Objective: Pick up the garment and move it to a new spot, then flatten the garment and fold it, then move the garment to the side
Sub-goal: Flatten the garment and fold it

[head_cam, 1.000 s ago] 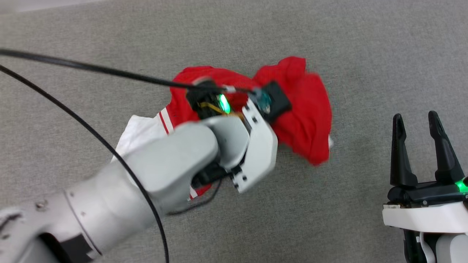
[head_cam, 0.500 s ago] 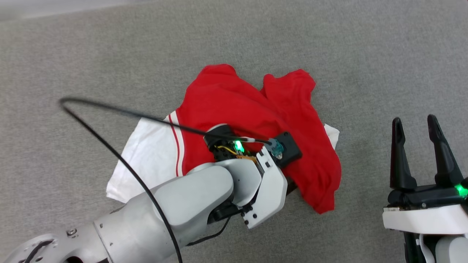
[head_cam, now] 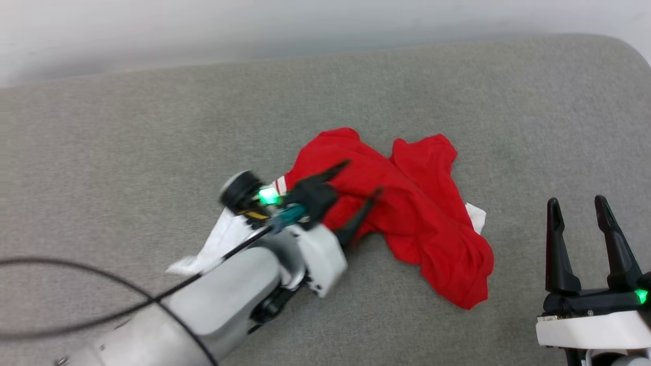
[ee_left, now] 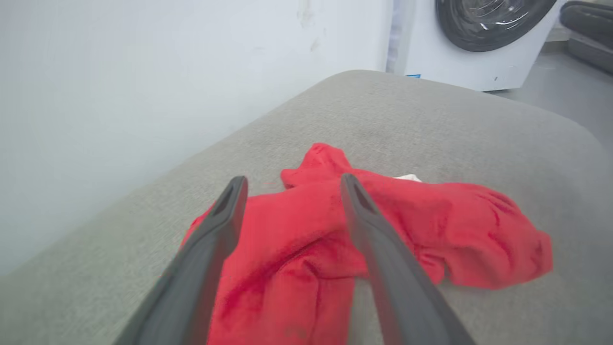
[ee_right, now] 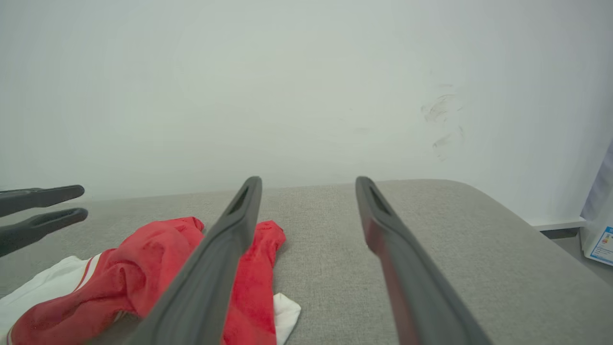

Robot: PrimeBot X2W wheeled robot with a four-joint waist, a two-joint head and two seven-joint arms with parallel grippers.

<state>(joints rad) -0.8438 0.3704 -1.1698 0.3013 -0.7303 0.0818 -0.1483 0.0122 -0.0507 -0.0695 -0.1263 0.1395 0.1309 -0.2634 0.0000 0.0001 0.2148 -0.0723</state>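
Red garment (head_cam: pixel 422 218) — soft, crumpled heap

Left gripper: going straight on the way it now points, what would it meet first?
The garment: the open left gripper aims into its red heap on the cushion. How far the tips are above the cloth is unclear.

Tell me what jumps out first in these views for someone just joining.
The crumpled red garment lies on the grey cushion, mid-frame in the head view. The left gripper sits over its left part, fingers spread, holding nothing; the right gripper rests open at lower right.
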